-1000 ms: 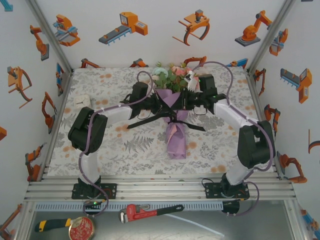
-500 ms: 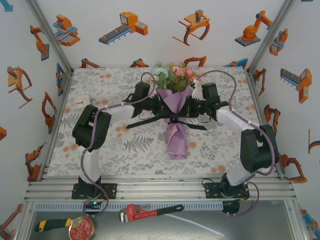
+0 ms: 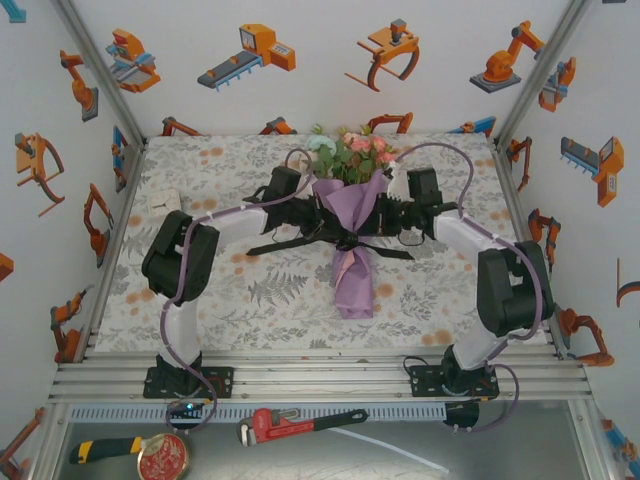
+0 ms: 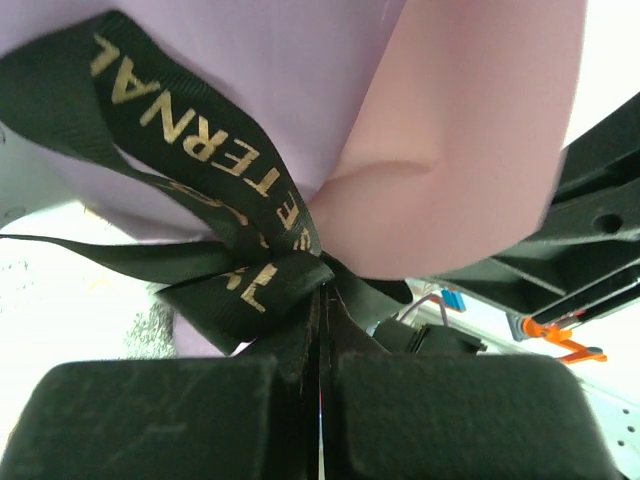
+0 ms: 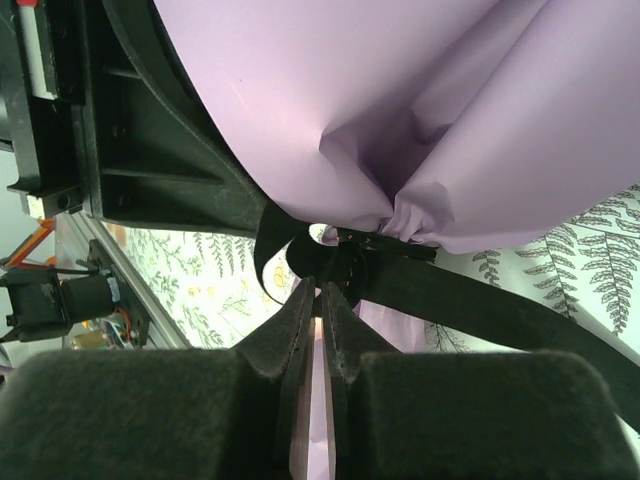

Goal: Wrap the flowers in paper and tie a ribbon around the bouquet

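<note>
The paper (image 3: 352, 210) is lilac-purple with a pink reverse. The ribbon (image 4: 190, 130) is black with gold lettering. The flowers (image 3: 350, 150) are pink, cream and pale blue with green leaves. The tabletop (image 3: 230, 290) carries grey ferns and orange blossoms on white.

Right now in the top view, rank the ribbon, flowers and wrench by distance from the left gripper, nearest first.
1. The ribbon: pinched in the left gripper, mid-scene.
2. The flowers: just beyond it, toward the far side.
3. The wrench: farthest, near the bottom edge of the view.
</note>
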### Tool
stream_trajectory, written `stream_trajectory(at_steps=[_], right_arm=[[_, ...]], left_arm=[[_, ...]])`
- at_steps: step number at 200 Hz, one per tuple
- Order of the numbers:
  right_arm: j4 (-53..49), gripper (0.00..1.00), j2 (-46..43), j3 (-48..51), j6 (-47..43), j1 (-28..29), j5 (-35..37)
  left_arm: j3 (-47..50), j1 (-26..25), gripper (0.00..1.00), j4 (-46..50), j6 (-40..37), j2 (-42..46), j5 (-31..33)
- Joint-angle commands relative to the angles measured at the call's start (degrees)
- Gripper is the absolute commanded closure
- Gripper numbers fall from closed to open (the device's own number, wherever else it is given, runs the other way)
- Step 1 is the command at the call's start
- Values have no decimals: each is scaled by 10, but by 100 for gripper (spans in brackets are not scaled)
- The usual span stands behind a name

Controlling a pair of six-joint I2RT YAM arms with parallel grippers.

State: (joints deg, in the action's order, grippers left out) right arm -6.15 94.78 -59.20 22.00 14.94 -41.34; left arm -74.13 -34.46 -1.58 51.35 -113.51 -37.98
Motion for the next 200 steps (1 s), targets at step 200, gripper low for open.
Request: stream_trajectory(at_steps=[200], right_arm=[[18,88,16,-39,-3,4,-11]], left_arm=[[-55,-27,100,64,-75,-38,14]])
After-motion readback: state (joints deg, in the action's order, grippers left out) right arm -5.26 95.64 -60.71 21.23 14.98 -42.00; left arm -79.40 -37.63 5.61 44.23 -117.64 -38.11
